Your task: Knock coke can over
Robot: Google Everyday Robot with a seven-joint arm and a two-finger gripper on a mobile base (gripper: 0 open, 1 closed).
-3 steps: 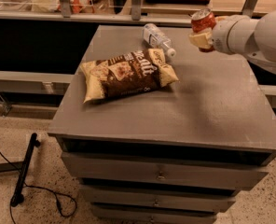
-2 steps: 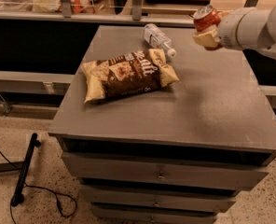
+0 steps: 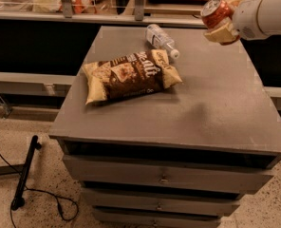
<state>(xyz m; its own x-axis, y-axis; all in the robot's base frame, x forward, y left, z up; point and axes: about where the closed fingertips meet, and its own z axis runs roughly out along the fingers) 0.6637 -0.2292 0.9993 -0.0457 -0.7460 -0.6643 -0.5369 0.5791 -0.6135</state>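
You will find your end effector (image 3: 224, 22) above the bench's (image 3: 216, 108) far right corner, clenched on the coke can (image 3: 215, 11), which it holds tilted and apparently lifted, well apart from the chip bag (image 3: 131, 75) and water bottle (image 3: 160, 39), presumably to lay it down sideways.

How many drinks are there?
2. The coke can is tilted in the pincer, over the far right of the table; the water bottle lies at the far edge, behind the chip bag.
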